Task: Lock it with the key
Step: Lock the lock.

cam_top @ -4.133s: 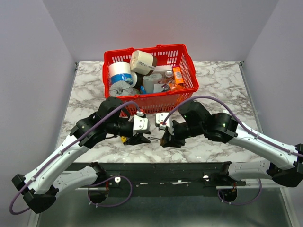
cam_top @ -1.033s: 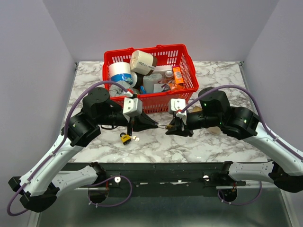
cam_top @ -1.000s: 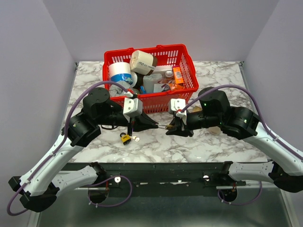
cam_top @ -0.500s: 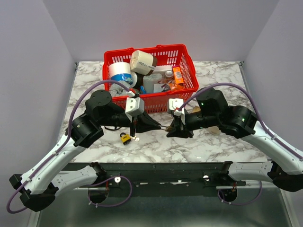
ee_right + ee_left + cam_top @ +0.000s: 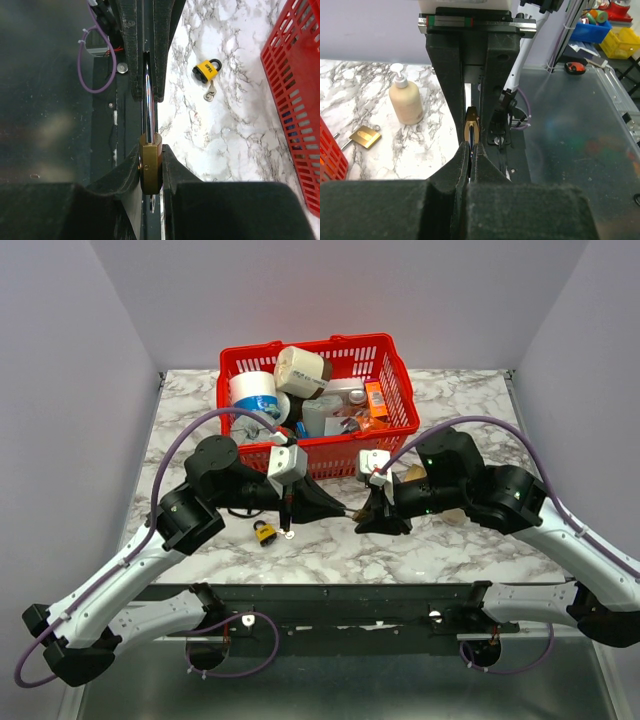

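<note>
the brass padlock (image 5: 150, 170) hangs in the air over the near middle of the table (image 5: 480, 410), just on the near side of the red basket (image 5: 330, 462), held between the two arms. the right gripper (image 5: 150, 149) is closed on the lock's body, one finger pressed against each flat side. the chrome shackle (image 5: 146, 100) sticks out of the body, seen edge-on, and its far end sits between the fingers of the left gripper (image 5: 470, 152), which are pinched together on it. from the left wrist the brass body shows as a narrow strip just past those closed fingertips. a small sliver of metal (image 5: 151, 202) pokes out of the body on the side away from the shackle; whether it is a key i cannot tell.

on the table to the left of the held lock lies a yellow padlock (image 5: 264, 532) with a black shackle, and a small key (image 5: 210, 91) lies just beside it. on the right side of the table stands a cream pump bottle (image 5: 406, 102), upright, with another brass lock (image 5: 365, 136) lying flat near it. the basket is piled with tape rolls, a box and other packets.
</note>
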`<state>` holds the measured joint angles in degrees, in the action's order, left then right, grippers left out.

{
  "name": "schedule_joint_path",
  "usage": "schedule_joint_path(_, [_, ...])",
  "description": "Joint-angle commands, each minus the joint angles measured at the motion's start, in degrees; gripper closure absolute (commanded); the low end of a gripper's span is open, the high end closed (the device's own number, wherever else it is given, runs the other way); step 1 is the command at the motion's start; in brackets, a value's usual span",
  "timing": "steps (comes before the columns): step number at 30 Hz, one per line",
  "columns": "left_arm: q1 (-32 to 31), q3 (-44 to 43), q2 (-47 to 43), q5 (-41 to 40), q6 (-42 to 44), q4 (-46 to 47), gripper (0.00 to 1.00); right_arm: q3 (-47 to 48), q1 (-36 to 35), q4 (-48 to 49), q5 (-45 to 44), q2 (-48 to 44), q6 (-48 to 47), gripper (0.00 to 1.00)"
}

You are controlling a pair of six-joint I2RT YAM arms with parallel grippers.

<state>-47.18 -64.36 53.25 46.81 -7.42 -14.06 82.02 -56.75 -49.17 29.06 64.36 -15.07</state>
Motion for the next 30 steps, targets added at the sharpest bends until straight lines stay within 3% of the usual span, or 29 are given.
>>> schedule_joint_path(1, [-2.9,2.4,2.0,-1.2,-3.8,5.3,1.0,1.2,-0.6,15.6,2.8,2.0,0.1,0.99])
schedule_joint_path(10, [-3.4,4.2,2.0,-2.9,-6.2,5.8,1.0,1.8,-0.6,17.4,1.2,2.7,1.6,0.99])
schedule_joint_path(14, [0.8,3.3,0.5,0.9,-5.2,3.1,1.0,-0.5,0.0,16.2,-1.5,1.0,2.1,0.99])
schedule_joint_path(15, [1.9,2.9,-0.3,1.4,-2.5,2.0,1.0,-0.8,0.2,15.3,-1.8,0.9,2.2,0.96])
schedule_joint_path(17, [2.5,1.3,-0.7,1.3,0.2,-2.9,1.0,-1.1,1.6,12.4,-1.3,0.2,2.3,0.74])
schedule_joint_path(18, [3.1,0.9,-1.0,1.7,2.6,-4.4,1.0,-1.6,2.1,12.1,-1.4,-0.4,2.3,0.46])
schedule_joint_path(19, [3.8,0.7,-1.2,2.3,3.5,-6.5,1.0,-2.6,2.3,11.5,-1.5,-0.9,1.8,0.39])
schedule_joint_path(21, [4.6,0.4,-1.9,2.2,4.9,-7.7,1.0,-3.4,3.0,10.3,-1.8,-2.4,0.5,0.3])
schedule_joint_path(30, [6.0,-1.6,-0.9,2.9,7.1,-9.6,1.0,-4.5,3.4,3.5,-0.5,-3.6,-4.2,0.28])
